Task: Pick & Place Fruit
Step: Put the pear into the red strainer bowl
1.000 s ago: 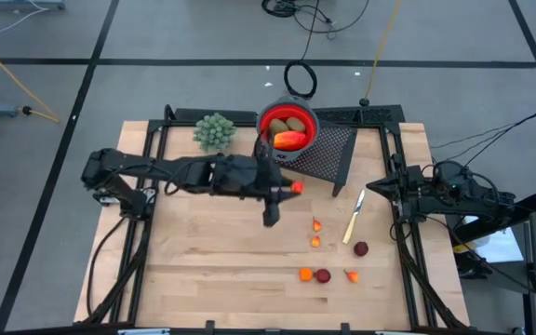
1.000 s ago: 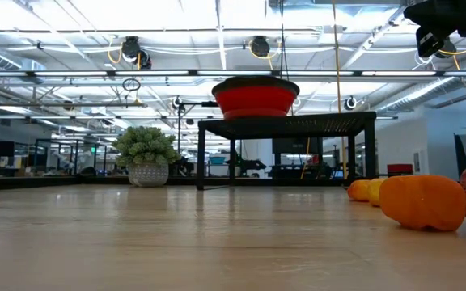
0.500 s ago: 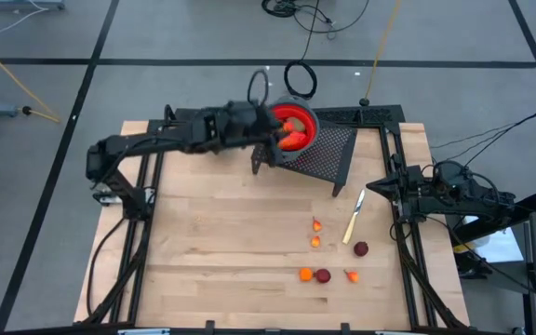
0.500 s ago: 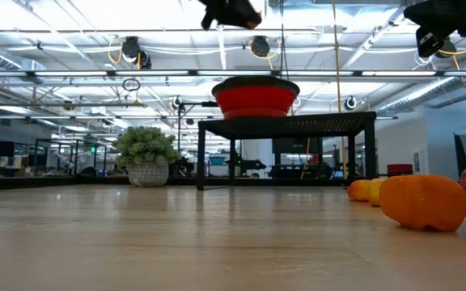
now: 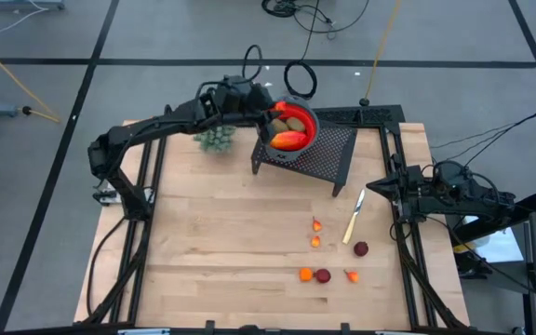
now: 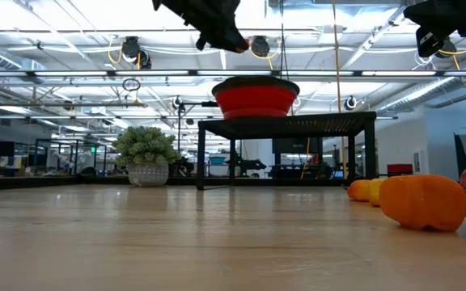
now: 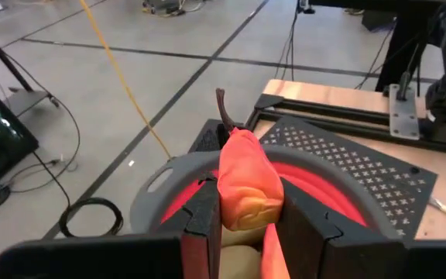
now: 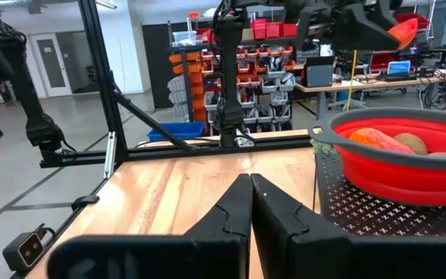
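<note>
— Wooden slats make up the surface (image 5: 212,242), with grey taped floor around it. What sits on it?

— A black perforated stand (image 5: 319,154) at the far edge carries a red bowl (image 5: 309,124). Inside the bowl lie two olive-brown ovals (image 5: 295,124) and a longer red-orange piece (image 5: 289,140). A green bushy plant (image 5: 216,138) stands just beside the stand.

— And the left end effector?

— The left end effector (image 7: 242,221) hangs above the bowl's rim, clenched on a small orange-red fruit with a dark stem (image 7: 246,180). In the left wrist view the piece sits pinched between the two dark fingers (image 7: 204,217), directly over the red bowl.

— Where is the rest of the fruit?

— Loose on the surface, well apart from the bowl: two tiny orange bits (image 5: 316,225) one behind the other, a dark-red piece (image 5: 361,248) near a pale knife (image 5: 354,218), and a row of an orange bit (image 5: 305,274), a dark-red one (image 5: 323,275) and another orange-red bit (image 5: 351,275).

— The right arm?

— The right end effector (image 8: 250,203) waits at the right edge of the surface, fingers pressed together with nothing between them.
</note>
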